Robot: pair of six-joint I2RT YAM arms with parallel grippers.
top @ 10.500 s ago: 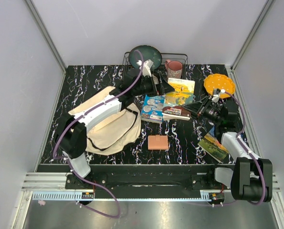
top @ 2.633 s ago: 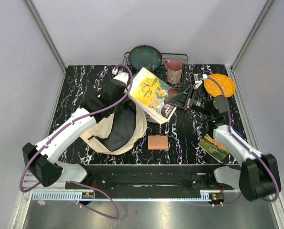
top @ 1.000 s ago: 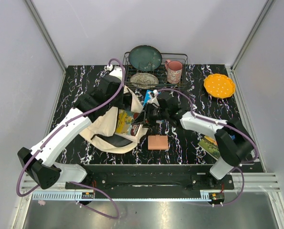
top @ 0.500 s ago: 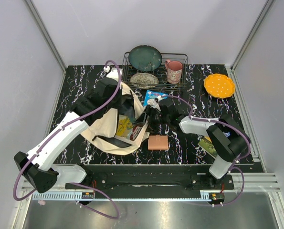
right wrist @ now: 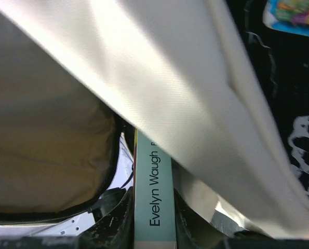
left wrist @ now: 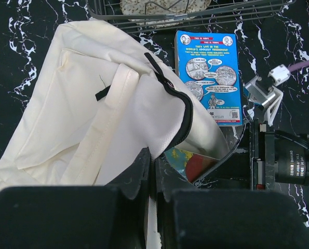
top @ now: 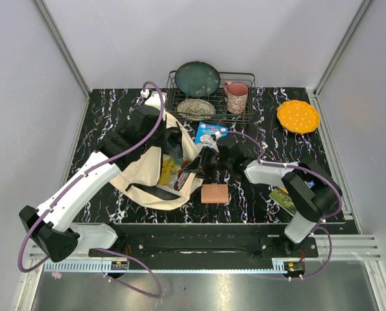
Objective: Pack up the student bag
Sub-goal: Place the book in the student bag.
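The left gripper [left wrist: 153, 176] is pressed together on the black-trimmed rim of the student bag [top: 139, 176], pinching the fabric at the mouth. The bag lies on the left half of the black marbled table [top: 102, 116], its opening turned to the right. A book [right wrist: 153, 187] with "Evelyn Waugh" on its pale spine sticks partly into that opening under the cream flap. The right gripper [right wrist: 153, 224] clamps the book, one finger against each side of the spine. Just beyond the mouth stands a blue cartoon-covered book [left wrist: 209, 78], propped against the wire rack. A salmon-pink block [top: 214, 193] sits near the front edge. At the back a wire rack [top: 241, 115] holds a dark green plate [top: 197, 78], a speckled plate [top: 196, 108] and a pink mug [top: 237, 96]. An orange plate [top: 298, 116] lies far right.
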